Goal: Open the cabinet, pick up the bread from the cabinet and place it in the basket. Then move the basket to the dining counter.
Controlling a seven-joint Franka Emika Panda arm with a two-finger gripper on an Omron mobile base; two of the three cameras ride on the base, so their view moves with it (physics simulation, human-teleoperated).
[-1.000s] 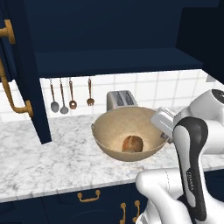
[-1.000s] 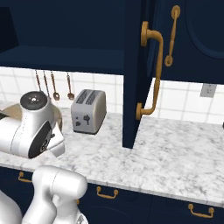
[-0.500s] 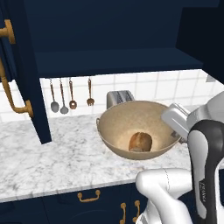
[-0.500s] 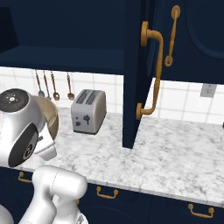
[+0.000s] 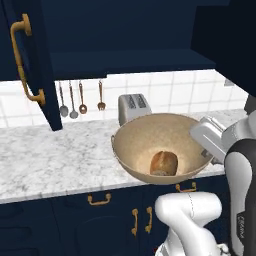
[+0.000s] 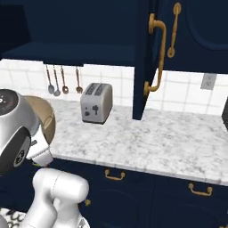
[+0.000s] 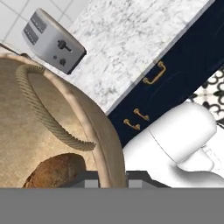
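Note:
The tan woven basket hangs tilted over the front edge of the marble counter, and the golden-brown bread lies in its bottom. My gripper is shut on the basket's right rim. In the hand view the rim runs between my two fingertips, with a rope handle and the bread beside it. The basket peeks out behind my arm in the right base view. The navy cabinet stands open, its doors swung out. The dining counter is out of view.
A silver toaster stands at the tiled wall behind the basket. Four utensils hang to its left. Navy drawers with brass pulls run under the counter. The open doors jut out over the counter.
The basket, with the bread in it, has travelled right and toward the counter's front edge in my grip. My arm has swung back with it.

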